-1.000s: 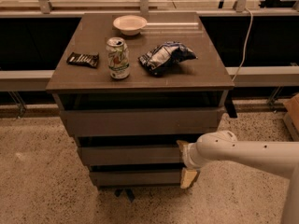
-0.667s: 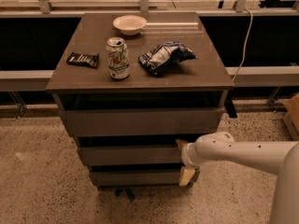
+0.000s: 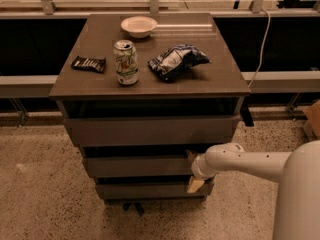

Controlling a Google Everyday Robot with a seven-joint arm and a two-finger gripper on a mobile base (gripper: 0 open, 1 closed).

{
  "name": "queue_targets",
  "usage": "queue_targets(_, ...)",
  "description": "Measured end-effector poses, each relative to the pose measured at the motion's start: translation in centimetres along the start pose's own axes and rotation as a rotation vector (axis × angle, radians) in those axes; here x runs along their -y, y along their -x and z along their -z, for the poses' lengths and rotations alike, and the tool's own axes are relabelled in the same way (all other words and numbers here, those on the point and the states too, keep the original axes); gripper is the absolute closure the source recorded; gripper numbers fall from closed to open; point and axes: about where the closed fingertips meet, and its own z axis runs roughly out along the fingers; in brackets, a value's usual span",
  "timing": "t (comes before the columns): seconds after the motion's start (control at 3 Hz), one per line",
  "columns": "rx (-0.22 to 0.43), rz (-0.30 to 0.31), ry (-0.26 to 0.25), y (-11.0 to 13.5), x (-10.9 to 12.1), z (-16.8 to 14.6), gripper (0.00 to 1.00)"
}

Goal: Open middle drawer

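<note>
The middle drawer [image 3: 137, 166] is the mid-sized grey-brown front of three on the cabinet, between a taller front above and a narrower one below. My gripper [image 3: 193, 170] is at this drawer's right end, on a white arm that reaches in from the right. Its tan fingers [image 3: 195, 185] are spread vertically. One is at the front's top edge and the other below its bottom edge. I cannot tell whether they touch the front. A dark gap shows above the drawer front.
On the cabinet top [image 3: 220, 69] are a white bowl [image 3: 138, 26], a green-and-white can [image 3: 126, 62], a crumpled chip bag [image 3: 176, 61] and a dark snack bar [image 3: 89, 64]. A rail and a hanging cable [image 3: 260, 44] run behind. The floor is speckled.
My arm and gripper have shifted slightly left along the middle drawer's right end. The drawers and the items on top have not moved.
</note>
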Motion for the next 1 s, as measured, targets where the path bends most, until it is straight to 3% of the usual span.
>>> queue_targets(0.33,0.024,0.017,0.049,0.42,-1.77,-0.36,0.41)
queue_targets(1.0,0.035,0.025,0.068,0.80,-2.44,0.09,0.89)
